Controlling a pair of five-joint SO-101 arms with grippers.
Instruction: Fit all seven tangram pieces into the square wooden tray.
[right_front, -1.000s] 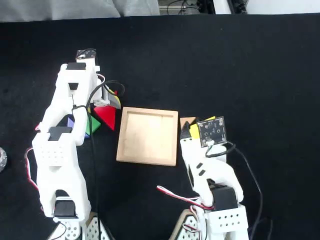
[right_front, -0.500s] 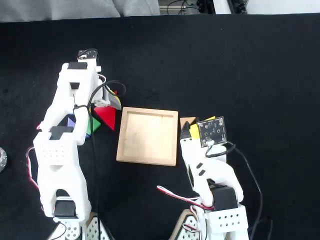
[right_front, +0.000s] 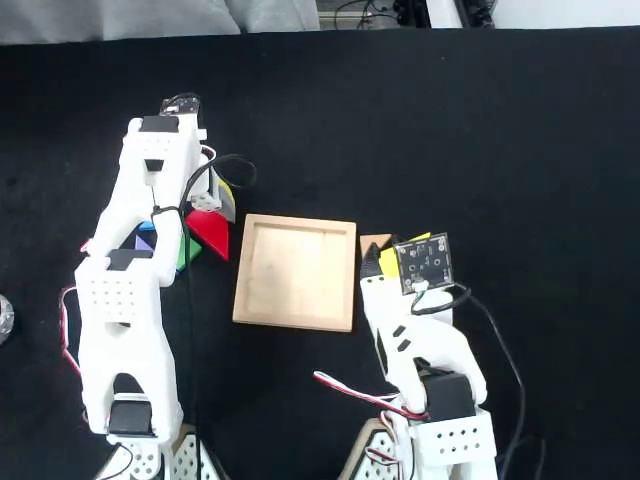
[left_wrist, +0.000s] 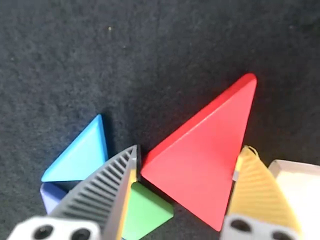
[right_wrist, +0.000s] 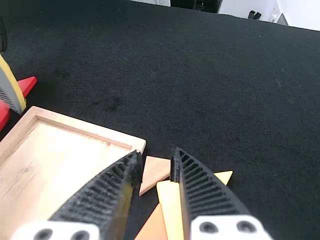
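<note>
The tray (right_front: 295, 275) lies mid-worktop (right_front: 500, 150). At its 10 o'clock the left hand (left_wrist: 190, 150) is gripping, fingers straddling the red triangle (left_wrist: 205, 145). At 3 o'clock the right hand (right_wrist: 155, 154), slightly parted and holding nothing, hangs over tan (right_wrist: 156, 171) and yellow (right_wrist: 170, 205) pieces.

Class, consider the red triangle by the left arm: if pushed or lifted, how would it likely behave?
The red triangle looks like a thick, solid block with crisp edges, so it is probably stiff. Lying flat, it should slide rather than roll or tip, though the fuzzy black table cover may drag on it.
</note>
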